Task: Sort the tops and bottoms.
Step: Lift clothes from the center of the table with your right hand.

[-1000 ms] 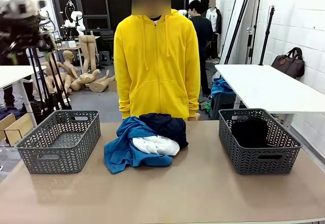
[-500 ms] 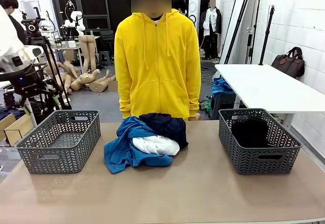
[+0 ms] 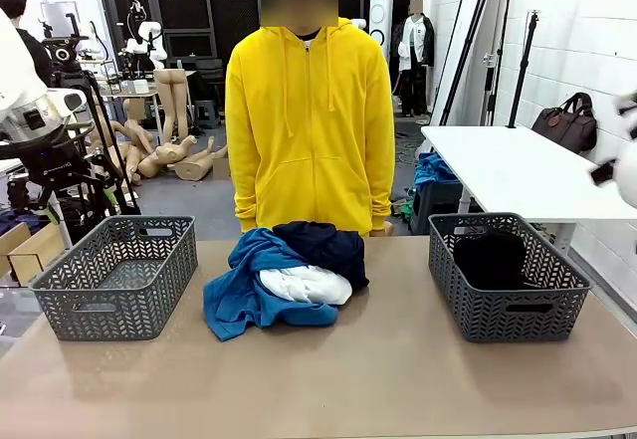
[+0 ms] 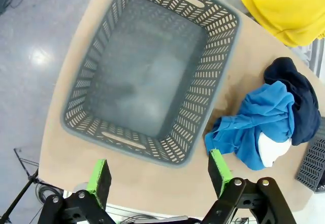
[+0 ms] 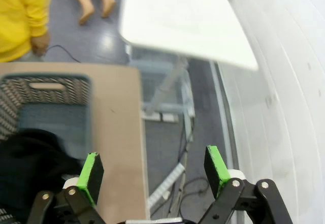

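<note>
1. Tan table (image 3: 398, 379) spans the front view, with a person (image 3: 309, 130) in a yellow hoodie at its far edge and a grey basket near each end.
2. Three garments lie heaped mid-table, just in front of the person. The heap's long axis runs from near-left to far-right.
3. Largest is the blue garment (image 3: 239, 295), crumpled and spreading over the heap's left and front. The navy garment (image 3: 323, 245) is bunched at the back right, and the white garment (image 3: 307, 283) lies folded on the front right, touching both.
4. Inside the right basket (image 3: 508, 310) lies the black garment (image 3: 490, 258), bunched, with no clear long axis.
5. Above the near rim of the left basket (image 4: 203, 71) hangs the left gripper (image 4: 158, 169), fingers spread wide and holding nothing.
6. Over the table's right edge beside the right basket hangs the right gripper (image 5: 152, 162), also spread wide and holding nothing.
7. In the right wrist view the frame edge cuts off the black garment. Crumpling hides every garment's cut, so I cannot tell tops from bottoms.
</note>
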Controlling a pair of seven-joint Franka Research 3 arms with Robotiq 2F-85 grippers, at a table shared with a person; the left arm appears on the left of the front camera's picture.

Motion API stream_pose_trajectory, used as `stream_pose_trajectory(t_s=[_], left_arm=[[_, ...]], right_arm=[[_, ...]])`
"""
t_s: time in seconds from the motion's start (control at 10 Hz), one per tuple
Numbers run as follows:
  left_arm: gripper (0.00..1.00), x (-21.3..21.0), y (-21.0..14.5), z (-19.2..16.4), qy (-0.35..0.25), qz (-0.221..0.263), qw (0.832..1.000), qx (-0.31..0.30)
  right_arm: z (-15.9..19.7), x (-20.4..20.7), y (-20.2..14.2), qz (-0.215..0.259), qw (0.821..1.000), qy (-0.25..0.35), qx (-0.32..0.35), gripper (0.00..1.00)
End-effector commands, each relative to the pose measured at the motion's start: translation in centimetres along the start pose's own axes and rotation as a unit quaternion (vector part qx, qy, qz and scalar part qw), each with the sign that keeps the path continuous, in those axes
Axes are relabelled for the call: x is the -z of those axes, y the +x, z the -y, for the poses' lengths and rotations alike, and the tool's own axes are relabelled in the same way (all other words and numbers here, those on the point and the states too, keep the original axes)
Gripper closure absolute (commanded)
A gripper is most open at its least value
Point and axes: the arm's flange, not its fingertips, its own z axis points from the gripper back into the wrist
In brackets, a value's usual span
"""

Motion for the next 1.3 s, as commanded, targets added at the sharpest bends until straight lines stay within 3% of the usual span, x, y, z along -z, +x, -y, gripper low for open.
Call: stream_pose_trajectory(t_s=[0.0, 0.3, 0.5, 0.6, 0.9, 1.0, 1.1, 1.2], left_arm=[[0.00, 0.0, -0.2, 0.0, -0.001, -0.003, 1.000, -0.006], [0.00, 0.0, -0.2, 0.0, -0.001, -0.003, 1.000, -0.006], [0.00, 0.0, -0.2, 0.0, -0.001, -0.003, 1.000, -0.006], [0.00, 0.0, -0.2, 0.0, -0.001, -0.003, 1.000, -0.006], [0.00, 0.0, -0.2, 0.0, -0.001, -0.003, 1.000, -0.006], [0.00, 0.0, -0.2, 0.0, -0.001, -0.003, 1.000, -0.006], [0.00, 0.0, -0.2, 0.0, -0.001, -0.003, 1.000, -0.006], [0.00, 0.0, -0.2, 0.0, -0.001, -0.003, 1.000, -0.006]], right_arm=[[-4.2, -1.8, 4.5, 0.036, 0.996, 0.071, -0.046, 0.00], [-12.6, -5.0, 11.3, 0.072, 0.986, 0.108, -0.108, 0.00], [-17.7, -3.1, 14.4, 0.012, 0.975, 0.184, -0.127, 0.00], [-20.2, -1.3, 14.5, -0.020, 0.965, 0.229, -0.124, 0.00], [-26.7, 5.5, 12.7, -0.129, 0.952, 0.243, -0.134, 0.00], [-25.4, 4.7, 12.2, -0.125, 0.951, 0.234, -0.162, 0.00], [-27.1, 4.3, 11.3, -0.100, 0.957, 0.246, -0.118, 0.00], [-27.1, 4.3, 11.3, -0.100, 0.957, 0.246, -0.118, 0.00]])
